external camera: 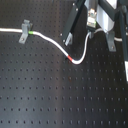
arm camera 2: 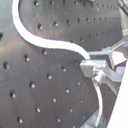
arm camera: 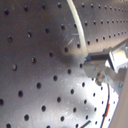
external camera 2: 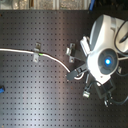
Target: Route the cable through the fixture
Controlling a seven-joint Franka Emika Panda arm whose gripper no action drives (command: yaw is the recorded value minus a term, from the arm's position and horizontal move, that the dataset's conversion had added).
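Closest in the second wrist view, the gripper [arm camera 2: 94,68] is clenched on the cable [arm camera 2: 45,42], which bends away in an S-curve over the perforated black desk [arm camera 2: 45,95]. The cable is thin, white and probably light and limp, so it will likely sag and swing wherever it is not held. Judging by that, a hold partway along the cable, as here, gives the most control for threading.

Beyond the gripper in the first exterior view, the cable dips to its red band [external camera: 71,59], then climbs to its green band [external camera: 32,32] just beside the fixture [external camera: 25,28]. It already passes through this 1 clip and runs on past it to the picture's edge.
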